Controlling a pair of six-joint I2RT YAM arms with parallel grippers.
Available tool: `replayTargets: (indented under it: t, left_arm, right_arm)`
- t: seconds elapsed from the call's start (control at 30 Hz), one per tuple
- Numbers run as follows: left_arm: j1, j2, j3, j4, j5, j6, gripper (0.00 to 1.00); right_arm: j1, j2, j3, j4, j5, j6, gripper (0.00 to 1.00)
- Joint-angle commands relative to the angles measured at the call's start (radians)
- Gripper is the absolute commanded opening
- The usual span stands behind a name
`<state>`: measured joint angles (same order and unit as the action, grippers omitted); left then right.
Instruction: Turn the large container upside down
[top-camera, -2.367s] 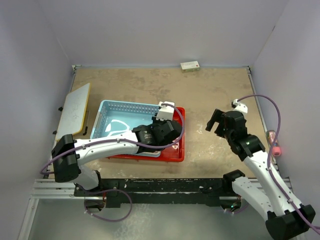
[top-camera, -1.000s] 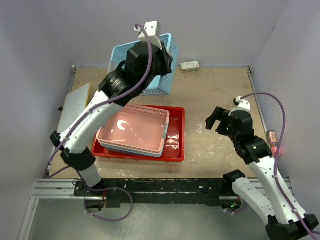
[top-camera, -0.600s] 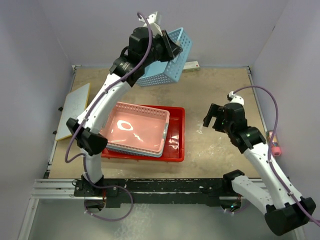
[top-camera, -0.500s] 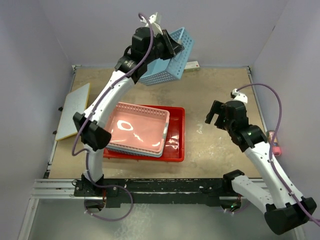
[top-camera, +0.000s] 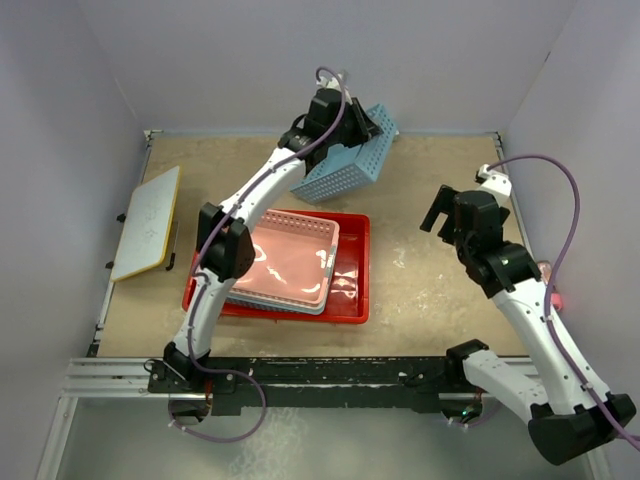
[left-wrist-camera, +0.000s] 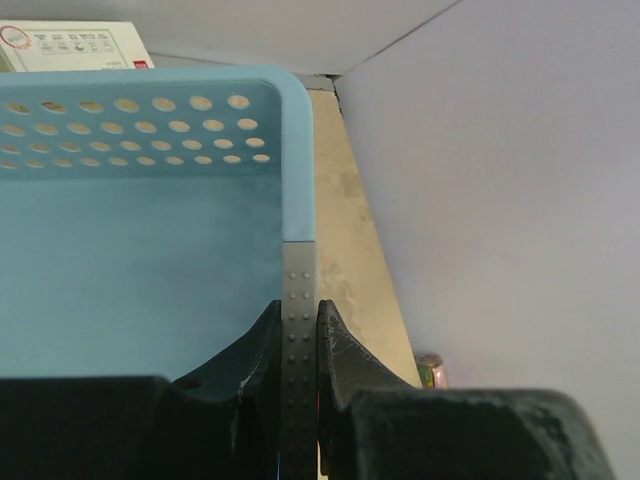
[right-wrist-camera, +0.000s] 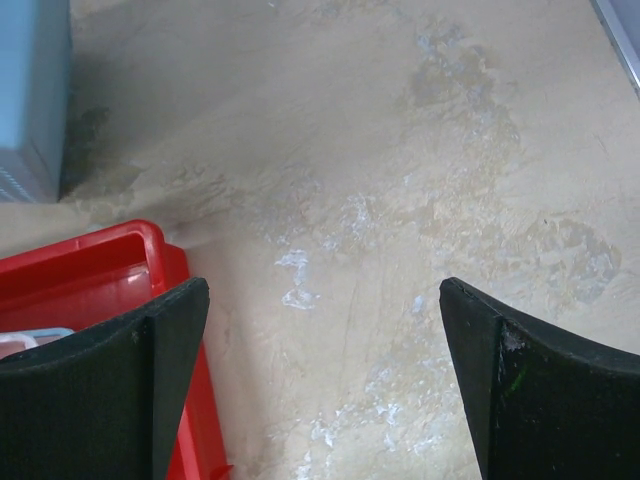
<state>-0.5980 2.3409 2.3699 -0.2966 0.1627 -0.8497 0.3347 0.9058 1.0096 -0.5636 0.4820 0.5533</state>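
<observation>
The large red container (top-camera: 350, 285) lies upright on the table left of centre, with a pink basket (top-camera: 290, 262) stacked on a white one inside it. Its corner shows in the right wrist view (right-wrist-camera: 90, 270). My left gripper (top-camera: 352, 120) is shut on the rim of a blue basket (top-camera: 345, 165), held tilted above the table's back, clear of the container. In the left wrist view its jaws (left-wrist-camera: 299, 335) pinch the basket's rim (left-wrist-camera: 298, 200). My right gripper (top-camera: 450, 212) is open and empty over bare table right of the container; it also shows in the right wrist view (right-wrist-camera: 320, 380).
A white board with a yellow edge (top-camera: 148, 220) lies at the far left. A small white box (left-wrist-camera: 70, 45) sits by the back wall. A small can-like object (top-camera: 550, 295) lies at the right edge. Walls close the table on three sides.
My left arm lifted the blue basket out of the container, carried it to the back and then lowered it to the right. The pink basket became visible. My right gripper shifted slightly.
</observation>
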Motion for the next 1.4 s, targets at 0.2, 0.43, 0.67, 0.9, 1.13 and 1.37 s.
replayTargets:
  t: [0.2,0.43,0.67,0.9,1.13,1.37]
  left_arm:
    - [-0.037,0.092,0.056,0.165,-0.096,0.021,0.0]
    - [-0.031,0.078,0.087,0.229,0.015,-0.075,0.0]
    - [-0.011,0.068,0.096,0.488,0.154,-0.417,0.0]
    - [0.0,0.08,0.025,0.818,0.177,-0.773,0.0]
    - [0.032,0.067,-0.158,0.898,0.163,-0.869,0.0]
    - [0.062,0.08,-0.311,1.024,0.164,-0.966,0.0]
  right_arm:
    - [0.001,0.024,0.037,0.0,0.045,0.014,1.0]
    - [0.001,0.031,0.042,0.005,0.063,0.002,1.0]
    - [0.001,0.027,0.043,0.009,0.078,0.008,1.0]
    - [0.001,-0.026,0.036,0.032,0.119,0.013,1.0]
    - [0.001,-0.036,0.033,0.026,0.107,0.02,1.0]
    - [0.001,-0.037,0.033,0.011,0.093,0.028,1.0]
